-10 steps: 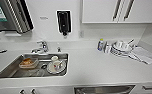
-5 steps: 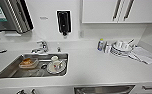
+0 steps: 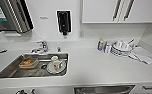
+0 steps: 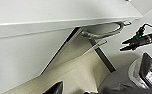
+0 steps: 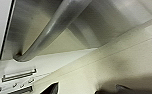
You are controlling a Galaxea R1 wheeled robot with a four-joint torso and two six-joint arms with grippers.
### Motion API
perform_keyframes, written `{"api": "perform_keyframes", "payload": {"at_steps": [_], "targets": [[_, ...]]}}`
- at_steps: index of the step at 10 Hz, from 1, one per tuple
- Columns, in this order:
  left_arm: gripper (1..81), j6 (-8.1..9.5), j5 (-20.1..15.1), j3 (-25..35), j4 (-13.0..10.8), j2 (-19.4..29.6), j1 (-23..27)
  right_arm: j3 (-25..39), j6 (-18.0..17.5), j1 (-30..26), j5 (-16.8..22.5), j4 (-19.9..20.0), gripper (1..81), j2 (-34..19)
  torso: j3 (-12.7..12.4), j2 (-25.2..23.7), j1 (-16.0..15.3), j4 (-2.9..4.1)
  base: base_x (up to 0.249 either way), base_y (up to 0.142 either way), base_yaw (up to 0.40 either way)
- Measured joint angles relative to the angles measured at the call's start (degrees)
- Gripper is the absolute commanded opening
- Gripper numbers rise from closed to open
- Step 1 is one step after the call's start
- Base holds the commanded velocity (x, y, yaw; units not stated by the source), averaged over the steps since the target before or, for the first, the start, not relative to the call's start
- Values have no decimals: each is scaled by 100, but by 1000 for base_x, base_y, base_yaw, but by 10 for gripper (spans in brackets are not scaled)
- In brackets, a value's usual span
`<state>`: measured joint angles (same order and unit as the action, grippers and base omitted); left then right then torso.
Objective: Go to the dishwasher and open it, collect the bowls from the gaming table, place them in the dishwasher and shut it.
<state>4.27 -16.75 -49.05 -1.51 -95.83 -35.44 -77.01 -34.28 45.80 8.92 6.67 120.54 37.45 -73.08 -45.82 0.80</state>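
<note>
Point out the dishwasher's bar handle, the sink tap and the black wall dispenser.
Brushed steel dishwasher bar handle [image 5: 50, 28]: right wrist view, mid-bar.
Chrome sink tap [image 3: 43, 46]: head view, its body.
Black wall-mounted dispenser [image 3: 64, 22]: head view, front face.

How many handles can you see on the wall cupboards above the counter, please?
2: one handle and a second handle just to its right, both on the cupboards at the upper right of the head view. More may lie beyond the frame.
</note>
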Motion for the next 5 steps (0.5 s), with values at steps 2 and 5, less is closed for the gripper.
{"api": "perform_keyframes", "payload": {"at_steps": [2,5], "targets": [[811,0,0,0,0,0,0,44,-773,-369,276,-6,811,-102,0,0,0,0,0,0,0],[811,0,2,0,0,5,0,96,-1883,-820,553,-20,811,-213,0,0,0,0,0,0,0]]}}
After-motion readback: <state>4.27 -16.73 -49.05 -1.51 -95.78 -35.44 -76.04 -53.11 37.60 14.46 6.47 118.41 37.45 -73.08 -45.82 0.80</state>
